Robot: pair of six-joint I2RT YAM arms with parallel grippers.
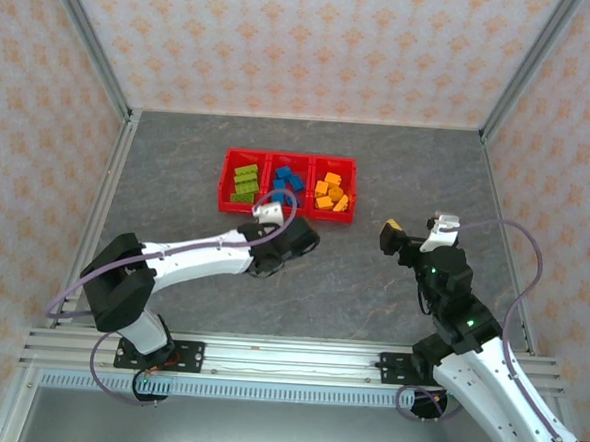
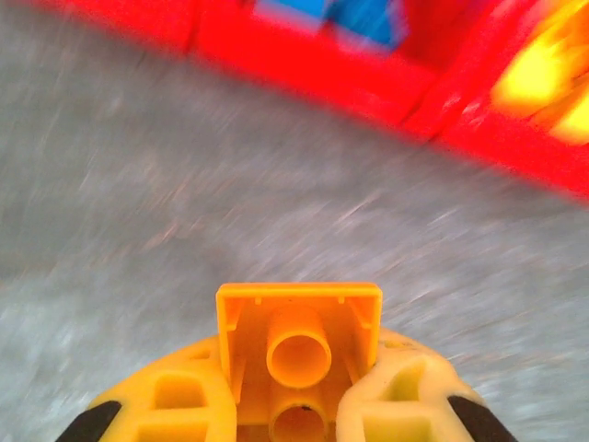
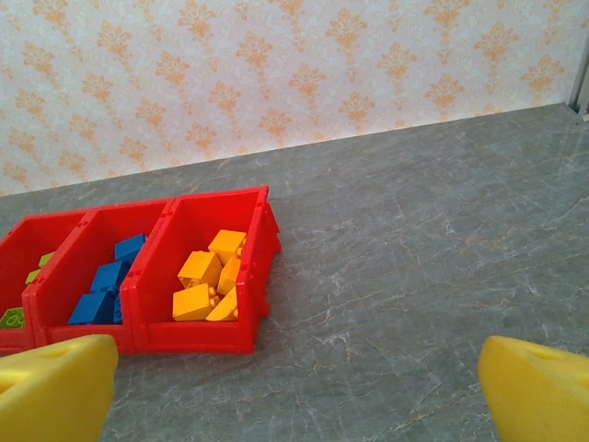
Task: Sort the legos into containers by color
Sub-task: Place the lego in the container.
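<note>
Carry step, left gripper [image 2: 294,414]: clamped on the held brick [image 2: 299,327], orange-yellow, hollow underside and centre tube facing the wrist camera. Sitting just in front of the red tray [image 1: 225,182], roughly opposite the wall between the blue bin [image 1: 289,157] and the orange bin [image 1: 337,159]. Blurred in left wrist view, so can't tell height above the table [image 1: 178,174].

Next: lift clear of the front wall, shift right over the orange bin, then release. Watch for a drop into the blue bin next door.

Parked well off to the right: right gripper [image 3: 299,382], fingers wide apart, nothing held.

Already binned: green bricks [image 1: 245,183] left, blue bricks [image 1: 288,181] middle, orange bricks [image 1: 332,193] right. Probably near the end of the job, going by the filled bins.
</note>
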